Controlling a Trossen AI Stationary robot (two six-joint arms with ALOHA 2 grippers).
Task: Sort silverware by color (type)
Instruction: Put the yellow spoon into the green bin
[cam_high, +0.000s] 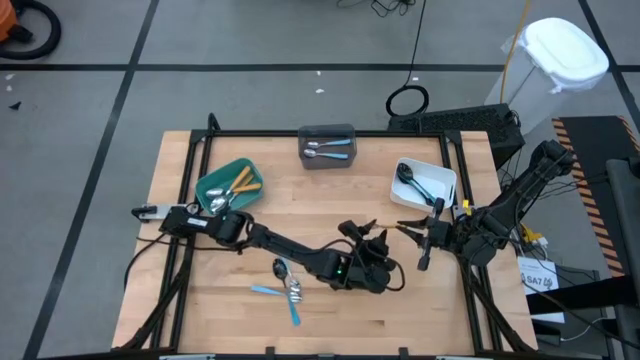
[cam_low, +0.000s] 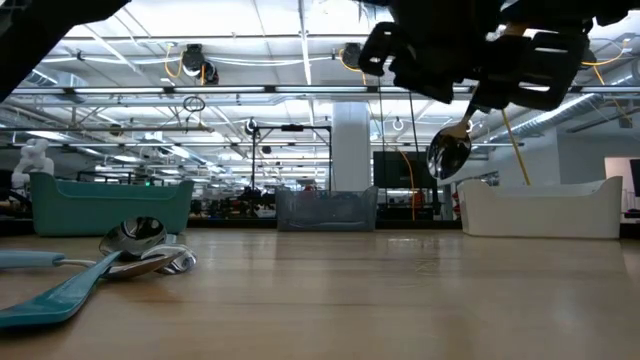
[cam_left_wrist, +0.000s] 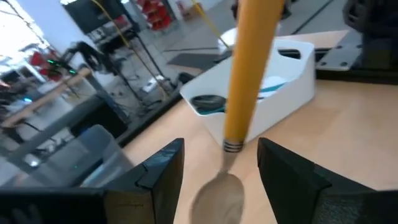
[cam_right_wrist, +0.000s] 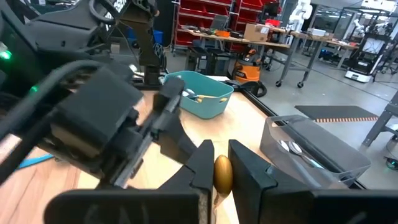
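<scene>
An orange-handled spoon with a silver bowl is in the air over the middle of the table. My right gripper, coming from the table's right, is shut on its handle. My left gripper is open at mid-table. Its fingers stand on either side of the spoon's bowl with a gap on each side. In the low view the bowl hangs well above the tabletop. My right gripper pinches the free end of the spoon's orange handle between its two fingers, coming about level from the table's right. The handle runs on from the fingers toward my left gripper. The spoon is lifted clear of the table, its bowl end lowest.
Loose blue-handled and silver pieces lie on the table near the front left. A teal bin at the left holds orange-handled pieces. A grey bin stands at the far middle. A white bin holds a black spoon at the right.
</scene>
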